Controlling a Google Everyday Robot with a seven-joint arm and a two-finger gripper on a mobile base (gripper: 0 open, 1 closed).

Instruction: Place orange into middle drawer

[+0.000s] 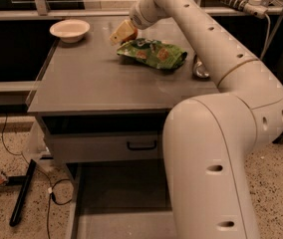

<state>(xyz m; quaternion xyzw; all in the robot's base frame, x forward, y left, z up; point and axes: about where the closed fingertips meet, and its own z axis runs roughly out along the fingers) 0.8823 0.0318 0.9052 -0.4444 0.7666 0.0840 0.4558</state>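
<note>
Showing only as a small orange-tinted patch at the lower right edge of the end effector (123, 32), the orange (132, 34) sits at the far side of the counter (91, 83), near 12 o'clock of its top. Most of the fruit is hidden behind the pale tip, so I cannot tell whether it is gripped or merely touched, nor whether the end effector is open or closed.

A green chip bag (154, 54) lies just beside it at 4 o'clock, and a white bowl (70, 30) stands well apart at 9 o'clock, by the counter's far left corner.

The arm (216, 49) rises from the bulky white segment at 5 o'clock of the view, bends at an elbow on the right and reaches back leftward across the counter, its wrist angled down toward the bag. It covers part of a metal can (199, 69) at the counter's 3 o'clock edge.

Below the counter is a closed drawer front (96, 148) with a black handle. Beneath it, at 6 o'clock, the middle drawer (121, 198) is pulled out, cut off by the bottom edge and hidden on its right by the arm.
</note>
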